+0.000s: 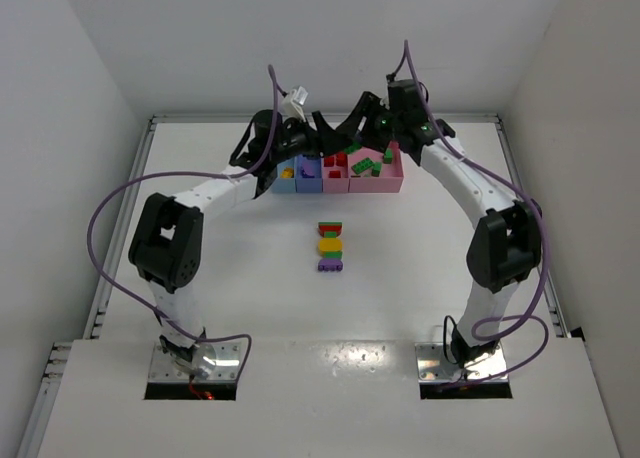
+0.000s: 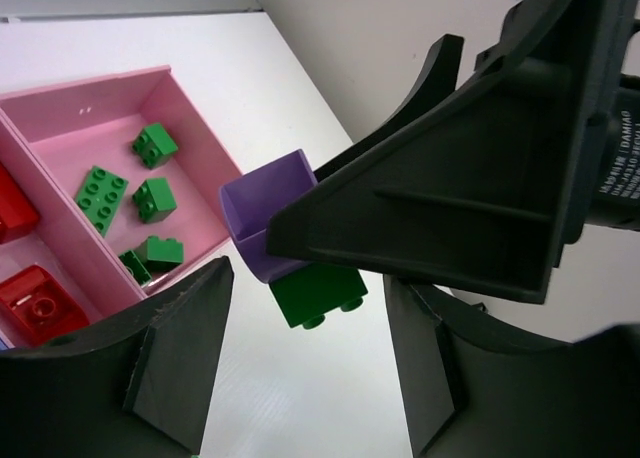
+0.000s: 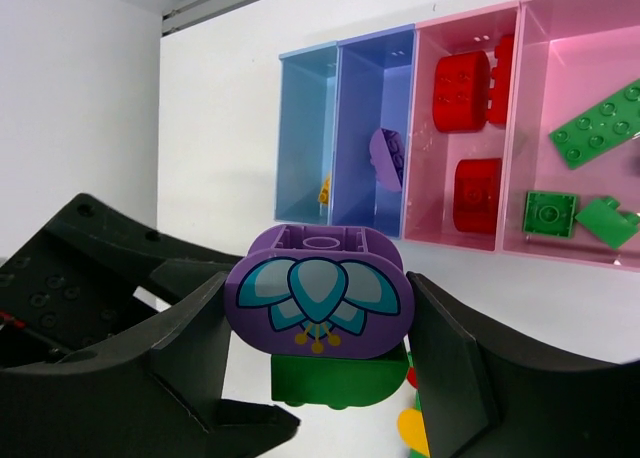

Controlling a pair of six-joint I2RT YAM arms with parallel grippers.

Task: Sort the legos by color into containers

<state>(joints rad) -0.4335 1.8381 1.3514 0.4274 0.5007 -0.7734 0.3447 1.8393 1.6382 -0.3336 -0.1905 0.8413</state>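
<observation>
Clump (image 3: 318, 328) of purple brick (image 3: 318, 293) on green brick (image 2: 318, 293) is clamped in right gripper (image 3: 318, 313), aloft by the bins. Left gripper (image 2: 305, 338) fingers are apart, flanking green brick without touching. Left should probably pinch green only and pull straight off; purple then goes to periwinkle bin (image 3: 372, 53).

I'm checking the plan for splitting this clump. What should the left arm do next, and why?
Probably close the left gripper on the green brick: it is stuck under the purple brick held by the right gripper, and the left jaws stand open either side of it.
</observation>
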